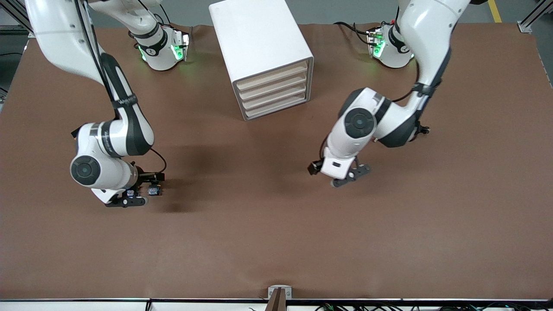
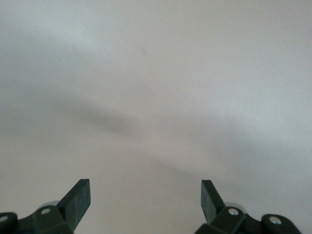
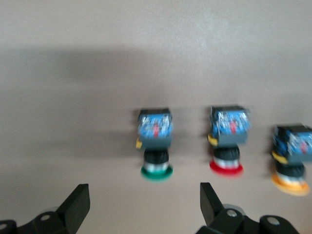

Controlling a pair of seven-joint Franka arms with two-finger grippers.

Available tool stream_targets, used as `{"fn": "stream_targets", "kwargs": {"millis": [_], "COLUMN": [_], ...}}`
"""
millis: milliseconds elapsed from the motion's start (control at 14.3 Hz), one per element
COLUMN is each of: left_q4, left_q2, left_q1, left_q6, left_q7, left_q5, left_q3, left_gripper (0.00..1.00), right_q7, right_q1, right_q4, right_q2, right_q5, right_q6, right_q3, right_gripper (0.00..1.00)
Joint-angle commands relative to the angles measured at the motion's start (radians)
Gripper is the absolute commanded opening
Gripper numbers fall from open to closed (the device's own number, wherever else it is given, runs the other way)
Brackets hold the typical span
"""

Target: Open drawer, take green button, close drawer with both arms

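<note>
Front view: cabinet [image 1: 263, 56] upright, drawer [image 1: 278, 110] shut, as are three above. Left gripper [image 1: 351, 176] high over bare table [image 1: 276, 242]; right gripper [image 1: 129, 199] over buttons, partly hidden.

Left wrist view: fingers [image 2: 77, 199] spread, empty.

Right wrist view: fingers [image 3: 74, 204] spread, empty. Button [image 3: 156, 146] on table beside red-capped button [image 3: 227, 139] and yellow-capped button [image 3: 291, 156].

Step probably final: button out, drawer shut. Next: retract arms.

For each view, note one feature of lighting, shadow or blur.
Front view: sharp, with soft arm shadows on the table. Left wrist view: washed-out pale surface with a faint diagonal shadow. Right wrist view: the green button, red button and yellow button look smeared.
</note>
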Motion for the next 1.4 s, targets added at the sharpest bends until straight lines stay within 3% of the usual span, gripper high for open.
{"fn": "stream_targets", "kwargs": {"millis": [0, 631, 911, 1122, 1332], "left_q4": [0.007, 0.186, 0.191, 0.191, 0.142], "left_q2": [-0.084, -0.23, -0.354, -0.421, -0.504], "left_q1": [0.09, 0.348, 0.39, 0.43, 0.408], "left_q6": [-0.096, -0.445, -0.516, -0.596, -0.627], "left_q7": [0.119, 0.546, 0.609, 0.77, 0.943], "left_q5": [0.021, 0.008, 0.005, -0.03, -0.083], "left_q3": [-0.008, -0.014, -0.008, -0.009, 0.084], "left_gripper": [1.0, 1.0, 1.0, 1.0, 1.0], "right_q7": [0.054, 0.037, -0.039, -0.1, -0.173], "right_q1": [0.017, 0.007, -0.033, -0.076, -0.128], "right_q4": [-0.027, -0.012, 0.078, 0.121, 0.155], "right_q2": [-0.127, -0.467, -0.492, -0.491, -0.488], "right_q5": [-0.001, -0.022, -0.035, -0.035, -0.03], "right_q6": [-0.108, -0.396, -0.478, -0.484, -0.484], "right_q3": [0.006, 0.002, -0.001, -0.003, -0.003], "right_gripper": [1.0, 1.0, 1.0, 1.0, 1.0]}}
